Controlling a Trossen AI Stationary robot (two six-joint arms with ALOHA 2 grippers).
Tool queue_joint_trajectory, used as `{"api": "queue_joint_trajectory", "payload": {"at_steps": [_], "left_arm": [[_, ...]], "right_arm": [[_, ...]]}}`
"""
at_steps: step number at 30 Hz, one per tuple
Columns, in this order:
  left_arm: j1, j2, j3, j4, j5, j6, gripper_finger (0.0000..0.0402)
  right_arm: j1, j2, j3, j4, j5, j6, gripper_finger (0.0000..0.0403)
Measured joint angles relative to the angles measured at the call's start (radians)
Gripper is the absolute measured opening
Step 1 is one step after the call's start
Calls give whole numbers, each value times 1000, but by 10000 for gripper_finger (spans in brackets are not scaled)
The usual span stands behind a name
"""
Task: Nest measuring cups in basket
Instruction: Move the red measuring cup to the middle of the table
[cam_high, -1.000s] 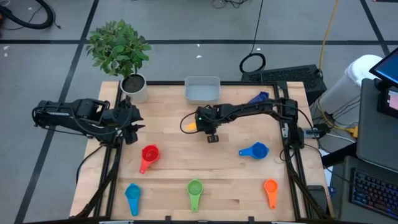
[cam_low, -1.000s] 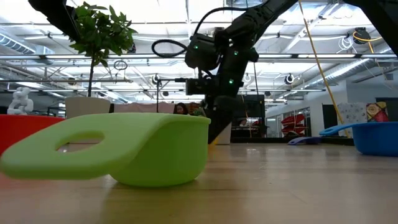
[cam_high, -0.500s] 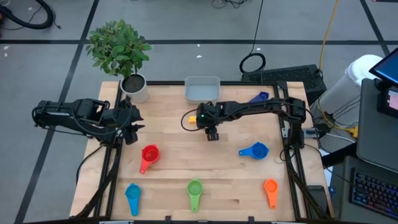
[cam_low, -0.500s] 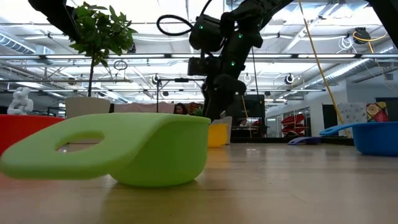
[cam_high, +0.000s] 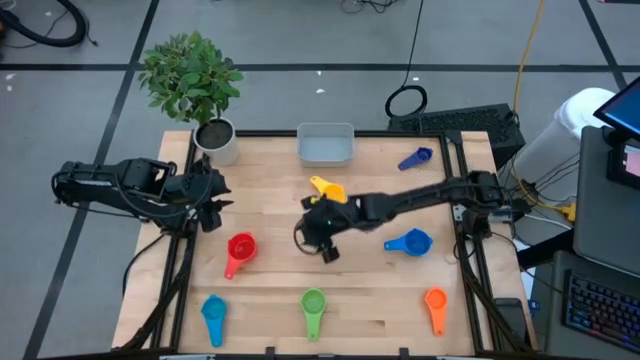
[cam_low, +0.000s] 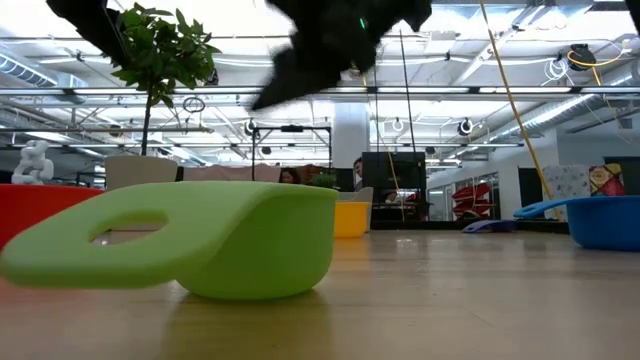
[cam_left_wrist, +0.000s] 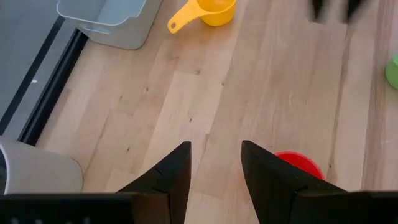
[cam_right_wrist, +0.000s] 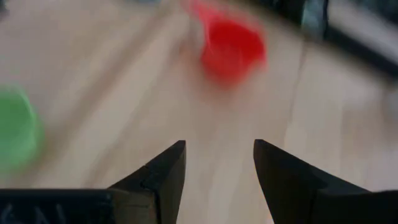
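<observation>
The yellow cup (cam_high: 328, 188) sits upright on the table just near of the pale basket (cam_high: 325, 143), which holds nothing. The red cup (cam_high: 240, 248), light blue cup (cam_high: 213, 310), green cup (cam_high: 313, 305), orange cup (cam_high: 434, 303) and two dark blue cups (cam_high: 408, 242) (cam_high: 415, 158) lie spread over the table. My right gripper (cam_high: 327, 250) is open and empty above mid-table, between the yellow and red cups. Its wrist view (cam_right_wrist: 217, 162) faces the red cup (cam_right_wrist: 230, 43). My left gripper (cam_high: 210, 208) waits open at the left edge.
A potted plant in a white pot (cam_high: 215, 140) stands at the far left corner. Bare wood lies between the cups in mid-table. In the low view the green cup (cam_low: 200, 240) fills the foreground and the yellow cup (cam_low: 350, 218) stands behind it.
My right gripper has left the yellow cup, risen and swung toward the table's near edge and the red cup. The yellow cup stays on the table near the basket, shifted slightly toward the right edge.
</observation>
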Motion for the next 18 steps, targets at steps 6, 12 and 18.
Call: {"api": "queue_joint_trajectory", "payload": {"at_steps": [6, 12, 18], "left_arm": [[1, 0, 0, 25, -11, 17, 145], [1, 0, 0, 19, -12, 17, 145], [1, 0, 0, 2, 19, -21, 145]], "right_arm": [[40, 69, -1, 219, -10, -33, 183], [23, 172, 67, 238, -32, -11, 183], [23, 256, 200, 229, -65, -10, 183]]}}
